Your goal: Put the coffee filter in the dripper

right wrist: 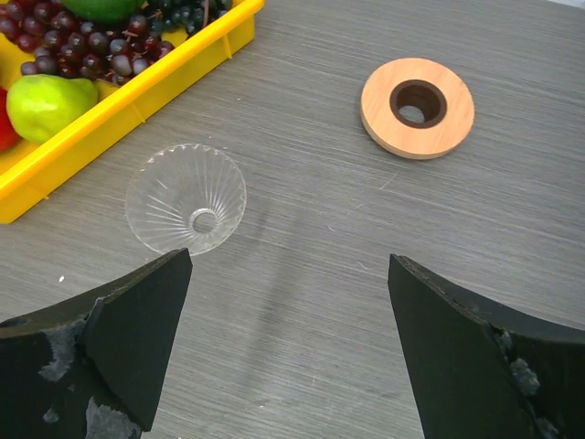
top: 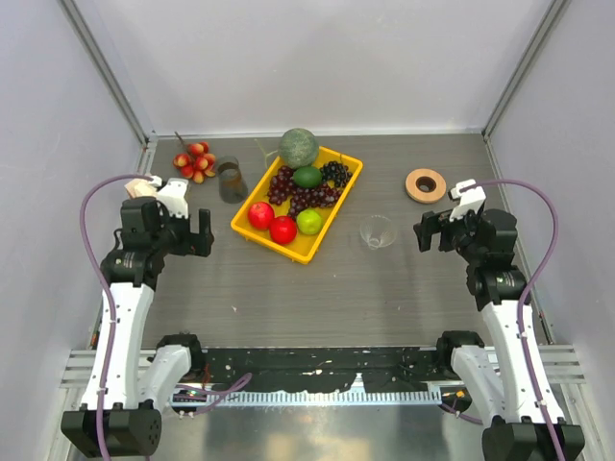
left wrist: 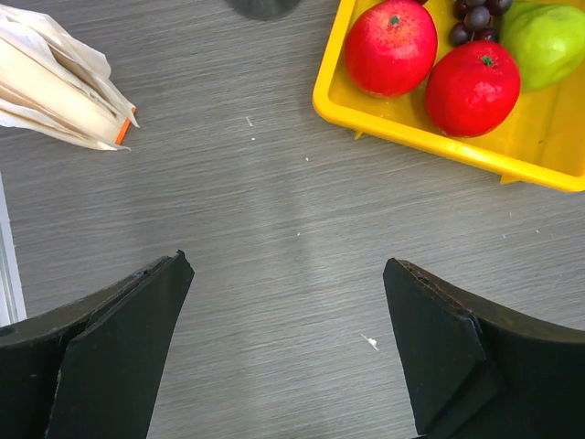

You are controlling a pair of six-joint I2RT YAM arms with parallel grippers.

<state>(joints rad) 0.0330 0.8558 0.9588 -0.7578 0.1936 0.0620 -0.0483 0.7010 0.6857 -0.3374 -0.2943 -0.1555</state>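
Scene: two robot arms at the near edge of a grey worktop (top: 317,288), seen from above.
Left gripper (top: 197,234): jaws wide apart, holding nothing, hovering over bare worktop.
Right gripper (top: 432,233): jaws wide apart, holding nothing.
Dripper (top: 378,231): clear ribbed cone, wide mouth up, between the yellow fruit tray (top: 264,242) and the right gripper, just ahead and left of its fingers.
Coffee filter: no single loose white filter can be made out.
Paper bundle (top: 142,188): beige and white sheets at the far left, beside the left gripper, long axis across its view.
Nearer arm: right for the dripper, left for the papers.
Wooden ring (top: 425,185): beyond the dripper, apart from it.
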